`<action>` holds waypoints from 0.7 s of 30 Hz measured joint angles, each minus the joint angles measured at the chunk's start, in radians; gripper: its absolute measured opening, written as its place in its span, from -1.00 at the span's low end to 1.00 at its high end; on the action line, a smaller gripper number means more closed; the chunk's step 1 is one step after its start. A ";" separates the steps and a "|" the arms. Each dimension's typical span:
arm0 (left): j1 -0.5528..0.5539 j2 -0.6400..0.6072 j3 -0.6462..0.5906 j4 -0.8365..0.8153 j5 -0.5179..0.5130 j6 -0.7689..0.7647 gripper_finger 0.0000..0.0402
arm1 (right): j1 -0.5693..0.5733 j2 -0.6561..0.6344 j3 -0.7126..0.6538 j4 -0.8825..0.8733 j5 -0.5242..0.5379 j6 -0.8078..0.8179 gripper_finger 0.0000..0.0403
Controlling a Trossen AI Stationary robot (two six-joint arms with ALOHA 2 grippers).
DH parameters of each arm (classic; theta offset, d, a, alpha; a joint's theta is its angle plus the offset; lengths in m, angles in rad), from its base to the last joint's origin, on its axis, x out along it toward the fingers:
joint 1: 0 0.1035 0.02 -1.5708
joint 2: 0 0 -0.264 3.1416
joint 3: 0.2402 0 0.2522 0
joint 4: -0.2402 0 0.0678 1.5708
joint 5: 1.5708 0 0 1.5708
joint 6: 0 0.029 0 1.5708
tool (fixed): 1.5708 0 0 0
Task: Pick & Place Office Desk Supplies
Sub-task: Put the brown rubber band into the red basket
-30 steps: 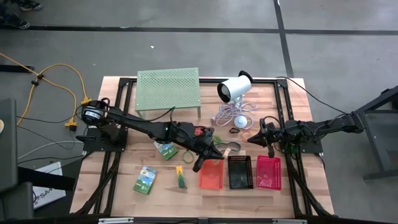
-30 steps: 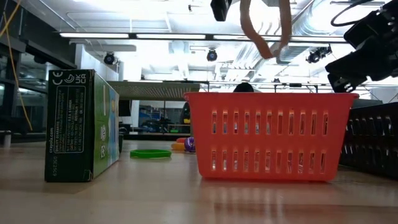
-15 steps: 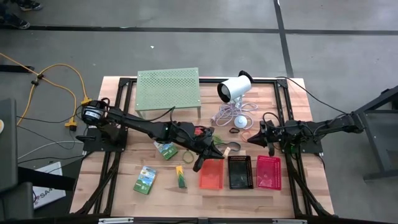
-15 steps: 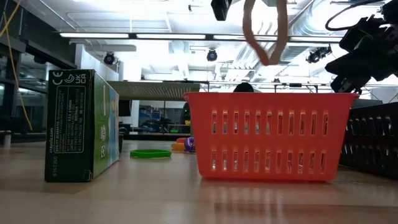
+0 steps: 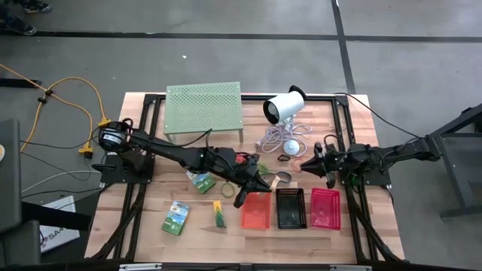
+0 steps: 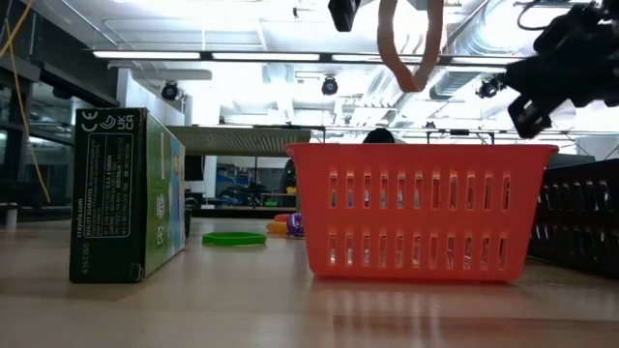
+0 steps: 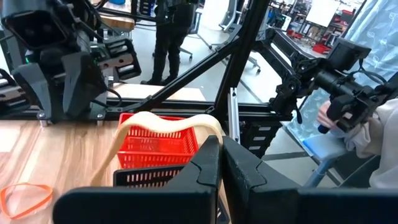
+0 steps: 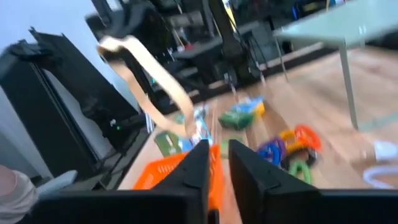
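My left gripper [image 5: 263,183] reaches level over the table's middle, shut on a tan rubber band [image 6: 410,53]. The band hangs as a loop above the orange-red mesh basket [image 5: 256,211]. A black basket [image 5: 291,208] and a pink-red one [image 5: 325,208] stand in a row to its right. Two green packs [image 5: 175,217] [image 5: 200,181] lie left of the baskets, and coloured loops [image 8: 291,147] lie near the table's middle. My right gripper [image 5: 303,165] hovers at the right, above the table behind the baskets. A narrow gap shows between its fingers [image 8: 200,167], with nothing in it. My left gripper pinches the tan band at one end of its loop [image 7: 210,127] between its two shut fingers. The fingers come level from the table's left. The rest of the band [image 8: 155,78] droops slack below the fingers, lifted clear of the table and above the orange-red basket.
A pale-green perforated stand [image 5: 203,109] and a white cylinder device [image 5: 285,106] with its cable stand at the far side. An orange band [image 7: 25,196] lies on the wood. A small green piece [image 5: 218,218] lies near the front. A person [image 7: 367,124] sits beyond the table.
My right gripper has tipped upward and risen a little, staying behind the baskets. The tan band has swung slightly under my left gripper, which has kept still.
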 joint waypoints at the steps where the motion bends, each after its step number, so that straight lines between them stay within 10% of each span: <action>1: 0.000 0.000 0.000 0.002 -0.004 0.000 -1.00 | 0.000 0.002 0.000 0.020 0.003 -0.013 -0.64; 10: 0.000 0.000 0.000 0.031 -0.023 0.000 -1.00 | 0.003 0.137 0.005 0.172 0.070 -0.121 -0.23; 21: 0.011 -0.001 0.000 0.040 -0.176 0.000 -1.00 | 0.072 0.453 0.137 0.303 0.228 -0.303 -0.25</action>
